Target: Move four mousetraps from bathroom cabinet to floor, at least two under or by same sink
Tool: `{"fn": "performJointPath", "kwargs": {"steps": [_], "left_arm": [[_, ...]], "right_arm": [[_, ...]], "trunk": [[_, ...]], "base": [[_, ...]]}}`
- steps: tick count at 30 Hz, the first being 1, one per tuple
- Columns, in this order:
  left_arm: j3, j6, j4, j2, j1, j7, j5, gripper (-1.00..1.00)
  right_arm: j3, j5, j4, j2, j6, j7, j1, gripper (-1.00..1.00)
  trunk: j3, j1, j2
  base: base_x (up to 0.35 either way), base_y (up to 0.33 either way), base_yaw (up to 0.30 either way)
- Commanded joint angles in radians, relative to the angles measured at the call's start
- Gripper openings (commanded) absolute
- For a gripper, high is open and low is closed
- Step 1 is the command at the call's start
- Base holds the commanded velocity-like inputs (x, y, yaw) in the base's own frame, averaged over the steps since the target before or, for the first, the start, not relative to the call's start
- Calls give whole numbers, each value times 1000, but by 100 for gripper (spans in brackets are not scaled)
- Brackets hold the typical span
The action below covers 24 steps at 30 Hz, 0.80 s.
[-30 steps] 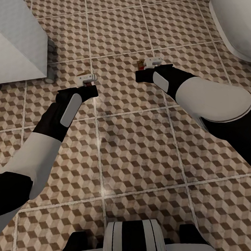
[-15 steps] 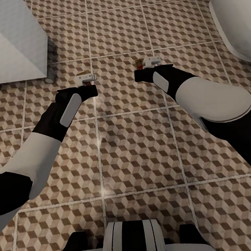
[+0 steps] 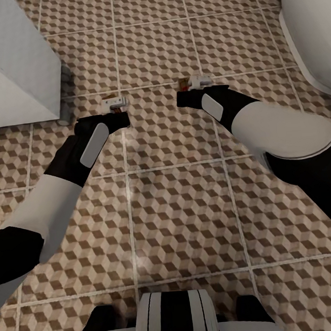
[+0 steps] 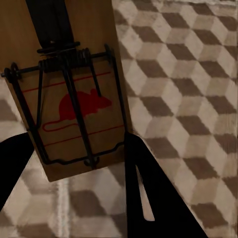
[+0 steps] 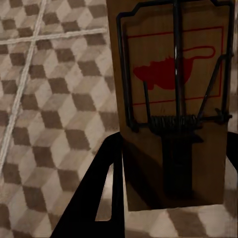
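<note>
Left hand (image 3: 114, 103), upper left of centre in the head view: fingers clamped on a mousetrap (image 4: 69, 94). In the left wrist view the board sits between the two dark fingers (image 4: 148, 198), its long axis running along them, spring and red mouse print facing the camera.

Right hand (image 3: 197, 82), upper centre of the head view: likewise clamped on a second mousetrap (image 5: 173, 104), long axis along the fingers.

Both traps are held above the bathroom floor (image 3: 178, 209), cube-pattern tiles directly beyond each board. Judged step: carrying them forward over the floor, arms held steady. The floor lies straight ahead of both hands, neither clearly nearer.

White unit (image 3: 11, 72) at upper left; curved white fixture (image 3: 309, 27) at upper right, which fixture I cannot tell. No sink identified.
</note>
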Motion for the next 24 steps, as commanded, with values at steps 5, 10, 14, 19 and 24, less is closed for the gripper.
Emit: {"fn": "performJointPath", "kwargs": {"steps": [5, 10, 14, 19, 24], "left_arm": [[-5, 2, 0, 1, 0, 15, 10, -100], [-5, 2, 2, 0, -1, 32, 11, -100], [-5, 2, 2, -1, -1, 36, 11, -100], [-6, 2, 6, -6, -1, 38, 12, -100], [-6, 2, 9, -12, 0, 48, 14, -100]], "right_arm": [[1, -8, 2, 1, 7, 3, 0, -100], [0, -7, 2, 1, 13, 3, 0, -100], [0, -7, 2, 1, 36, -1, 0, -100], [0, -7, 2, 1, 35, -2, 0, -100], [1, -7, 0, 1, 40, -1, 0, -100]], "trunk": [[-1, 0, 0], [-1, 0, 0], [-1, 0, 0], [-1, 0, 0], [-1, 0, 0]], "base": [[337, 0, 0], [338, -22, 0], [338, -72, 0], [338, -93, -40], [338, -90, -81]]}}
